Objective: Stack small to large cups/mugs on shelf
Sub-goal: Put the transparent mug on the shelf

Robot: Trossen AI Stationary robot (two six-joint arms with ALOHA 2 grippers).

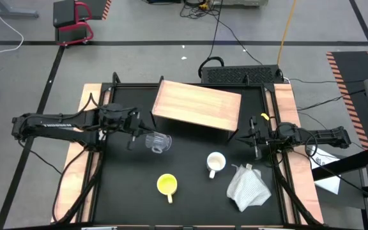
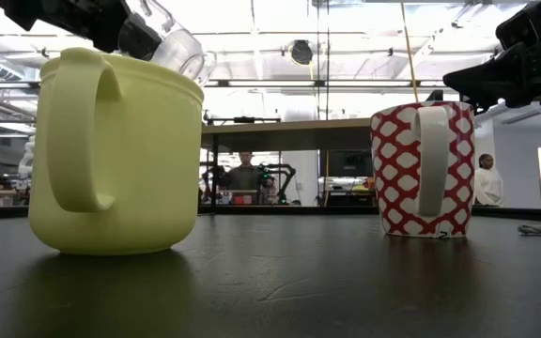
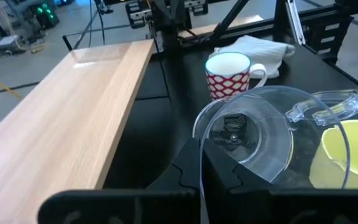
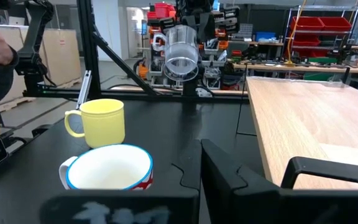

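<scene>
My left gripper (image 1: 138,133) is shut on the small clear glass cup (image 1: 158,142), which is held in the air in front of the light wooden shelf (image 1: 197,105). The cup also shows in the right wrist view (image 4: 182,53). The yellow mug (image 1: 167,184) stands upright on the black table near its front. The white mug with a red pattern (image 1: 216,163) stands upright to the right of it. My right gripper (image 1: 255,144) is shut and empty, by the shelf's right end. My left gripper holds the glass cup by its rim wall (image 3: 199,127), with one finger inside the cup and one outside. The fingers slant downward from the table's left. The cup lies on its side, mouth toward the gripper and handle (image 3: 328,106) outward, lifted clear of the table.
A crumpled white cloth (image 1: 248,188) lies at the front right, beside the red-patterned mug. Pale wooden strips (image 1: 75,160) run along the table's left and right sides. People show in the room beyond the table.
</scene>
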